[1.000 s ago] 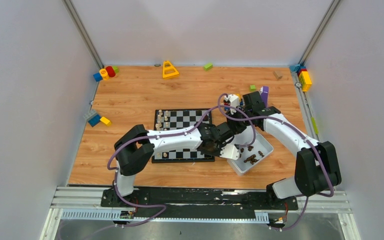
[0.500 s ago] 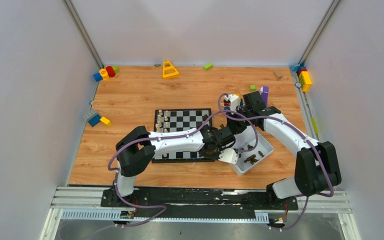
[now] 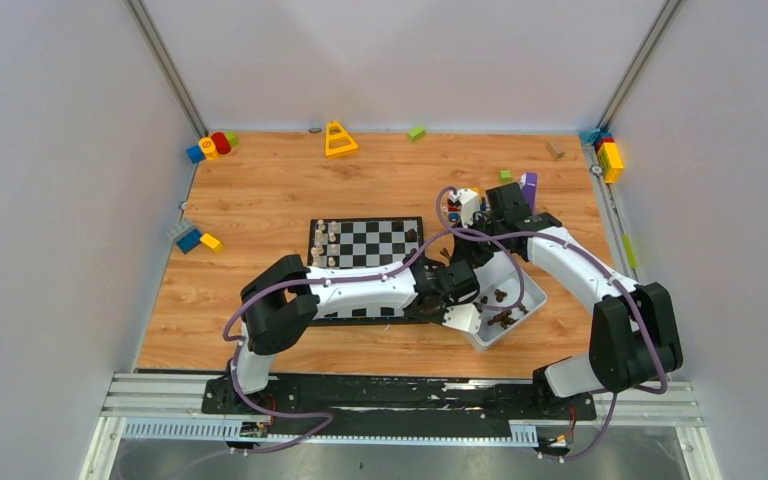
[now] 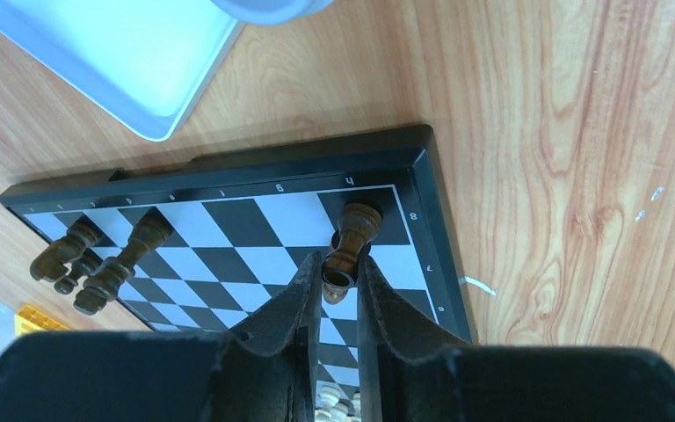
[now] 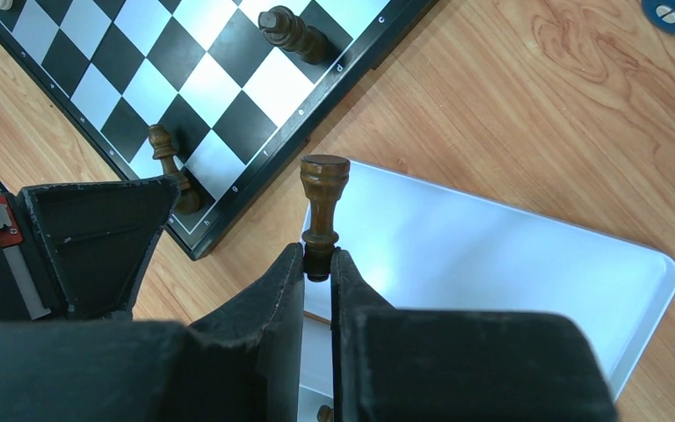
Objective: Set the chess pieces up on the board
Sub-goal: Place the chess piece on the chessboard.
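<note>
Left gripper point(image 4: 338, 272) is nearly shut, its jaws pinching a dark brown chessman point(image 4: 350, 242) over the corner square of the board point(image 4: 422, 167). I cannot tell whether the piece's foot touches the square. A few other dark pieces point(image 4: 97, 264) stand further along the same end. The right gripper point(image 5: 318, 264) is clamped on the head of a second dark chessman point(image 5: 322, 198), holding it upright above the white tray point(image 5: 510, 264), just beside the board's edge. Cream pieces point(image 3: 325, 240) occupy the opposite end, and spare dark ones point(image 3: 500, 318) lie in the tray on the worktop point(image 3: 260, 190).

The step in hand looks like seating a dark back-row piece. Next, the left arm should set it square and upright, open, and lift straight off. The right arm should wait well clear so the two do not collide.
</note>
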Robot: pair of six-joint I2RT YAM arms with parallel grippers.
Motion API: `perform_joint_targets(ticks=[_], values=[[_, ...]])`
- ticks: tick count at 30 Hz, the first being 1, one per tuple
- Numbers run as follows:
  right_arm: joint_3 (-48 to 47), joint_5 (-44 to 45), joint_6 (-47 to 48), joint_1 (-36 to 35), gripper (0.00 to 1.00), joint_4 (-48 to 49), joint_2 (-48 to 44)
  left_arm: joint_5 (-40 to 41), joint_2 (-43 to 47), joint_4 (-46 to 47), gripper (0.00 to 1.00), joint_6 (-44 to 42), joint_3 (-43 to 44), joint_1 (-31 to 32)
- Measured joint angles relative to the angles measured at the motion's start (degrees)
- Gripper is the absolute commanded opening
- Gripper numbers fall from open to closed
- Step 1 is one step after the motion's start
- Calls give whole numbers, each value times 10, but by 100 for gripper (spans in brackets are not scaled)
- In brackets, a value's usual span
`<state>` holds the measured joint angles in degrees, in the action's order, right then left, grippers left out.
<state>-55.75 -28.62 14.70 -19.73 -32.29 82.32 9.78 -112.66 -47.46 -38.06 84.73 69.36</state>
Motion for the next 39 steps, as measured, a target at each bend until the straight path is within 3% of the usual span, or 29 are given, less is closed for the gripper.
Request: perform_joint_targets(ticks=[26, 34, 39], values=[[0, -5, 0, 0, 2, -1, 7, 13, -1, 0, 64, 18, 4, 3], [0, -21, 0, 0, 2, -3, 9, -4, 93, 28, 68, 17, -32, -12], [-1, -40, 7, -7, 2, -15, 9, -66, 170, 36, 68, 19, -78, -72]])
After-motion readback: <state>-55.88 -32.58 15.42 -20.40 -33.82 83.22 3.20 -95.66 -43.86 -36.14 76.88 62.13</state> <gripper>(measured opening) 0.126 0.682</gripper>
